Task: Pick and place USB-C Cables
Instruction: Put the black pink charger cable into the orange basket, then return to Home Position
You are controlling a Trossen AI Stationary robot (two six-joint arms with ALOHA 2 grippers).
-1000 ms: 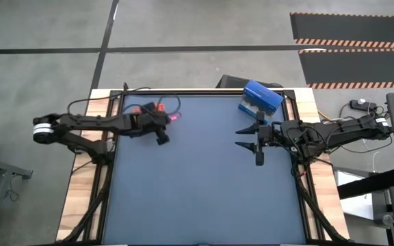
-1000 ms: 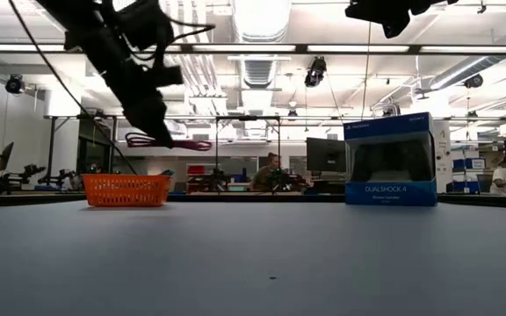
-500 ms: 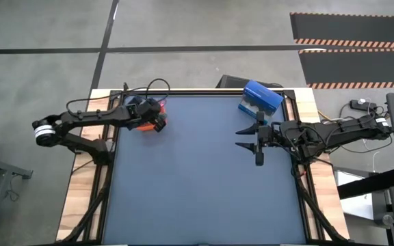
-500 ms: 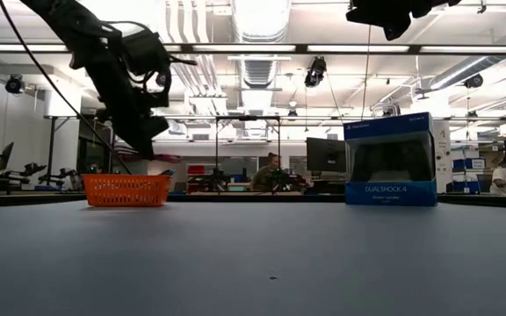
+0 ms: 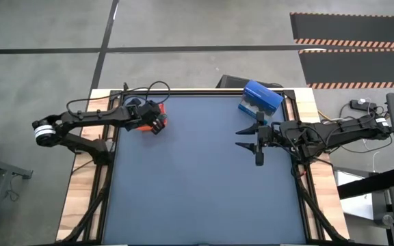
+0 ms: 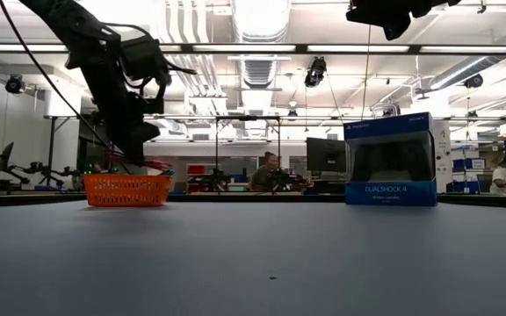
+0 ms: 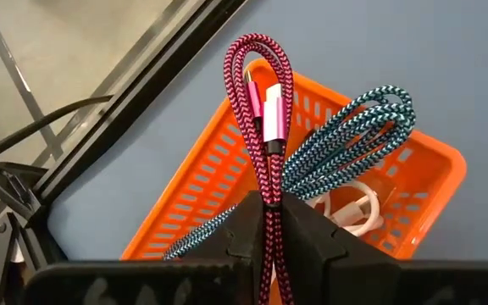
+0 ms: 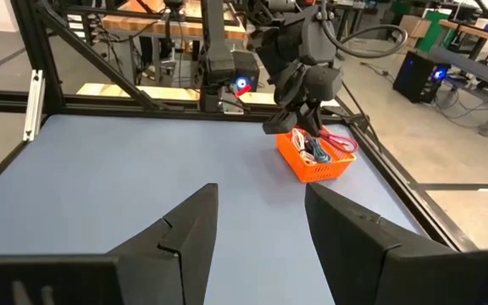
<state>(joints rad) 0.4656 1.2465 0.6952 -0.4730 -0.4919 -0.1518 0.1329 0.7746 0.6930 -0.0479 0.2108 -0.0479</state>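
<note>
The orange tray sits near the table's far left corner. A teal cable and a white cable lie in it; no black cable shows. My left gripper hovers just over the tray, shut on the red-pink cable. My right gripper hangs open above the table's right half, near the blue box, and touches nothing. My left gripper pinches the red-pink cable between its two fingers, across the bundled strands. The fingers come from above, slanting down toward the tray. The looped end sticks out past the fingertips over the tray, level with its rim; whether it touches the tray, I cannot tell.
A blue DualShock 4 box stands at the table's far right. The black table frame runs close behind the tray. The blue tabletop lies bare in the middle and near side. A person sits in the room beyond.
My left gripper has carried the red-pink cable toward the table's far left corner, from beside the tray to over it, and has come down. The cable's loop, held well above the tray a second ago, now sits at the tray's rim. The right arm has kept still.
</note>
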